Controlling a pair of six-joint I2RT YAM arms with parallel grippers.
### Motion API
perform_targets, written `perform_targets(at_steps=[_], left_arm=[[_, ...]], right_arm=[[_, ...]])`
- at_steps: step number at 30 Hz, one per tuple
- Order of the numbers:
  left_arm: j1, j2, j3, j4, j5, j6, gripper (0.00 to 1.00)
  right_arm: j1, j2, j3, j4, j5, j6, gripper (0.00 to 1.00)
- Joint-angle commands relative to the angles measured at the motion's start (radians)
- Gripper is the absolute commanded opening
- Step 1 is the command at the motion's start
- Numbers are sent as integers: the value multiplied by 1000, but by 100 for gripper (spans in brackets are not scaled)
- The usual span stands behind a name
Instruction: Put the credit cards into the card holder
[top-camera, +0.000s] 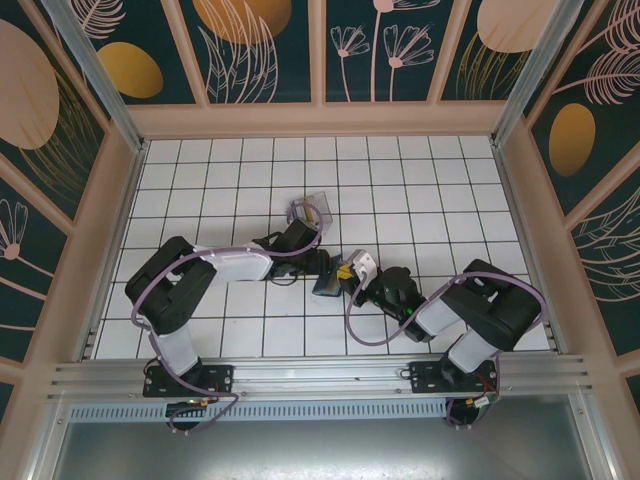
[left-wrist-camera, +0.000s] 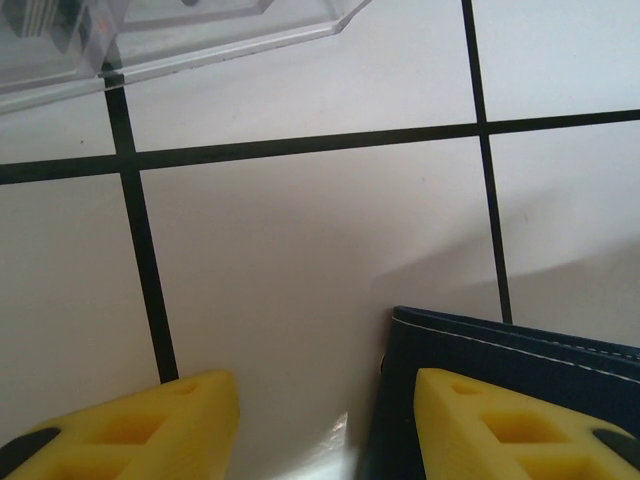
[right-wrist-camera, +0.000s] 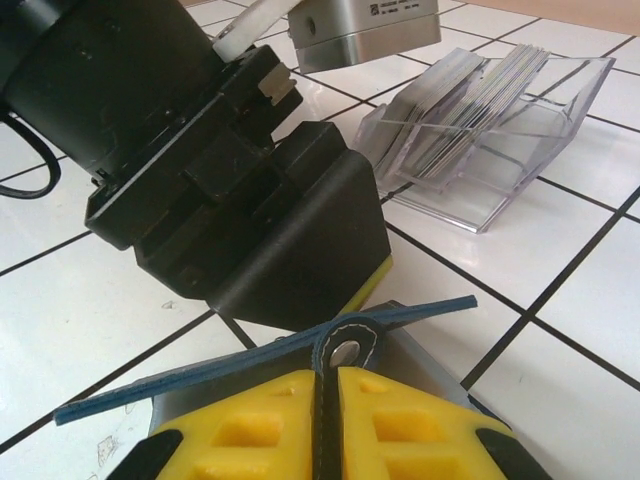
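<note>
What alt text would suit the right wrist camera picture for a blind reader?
The yellow-fingered right gripper pinches the edge of a flat dark blue folding wallet on a white tiled table. Beyond it looms the black left arm, and to the right stands a clear plastic card holder with thin cards leaning in its slots.

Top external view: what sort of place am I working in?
Probably a purpose-built robot test enclosure, not a home: white tiled floor with a black grid, wall panels printed with leaves and flowers, aluminium frame rail at the near edge.
</note>
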Motion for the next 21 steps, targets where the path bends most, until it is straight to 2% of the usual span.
perform_targets(at_steps=[1,3,6,13,18,21], left_arm=[[-19,80,10,-66,6,15,52],[-24,88,17,-68,6,8,52],[-41,87,30,-95,-53,9,51],[-43,98,28,-112,-79,-27,51],[-78,106,93,-202,-200,0,51],[-82,120,102,-193,-163,-2,52]], right_arm=[[7,0,16,19,-14,-36,14],[7,-17,16,-16,-10,-42,14],[7,-30,-2,-8,7,-56,13],[4,-62,-92,173,94,-31,10],[7,-98,-90,156,56,-31,10],[5,-124,-83,97,51,-53,13]])
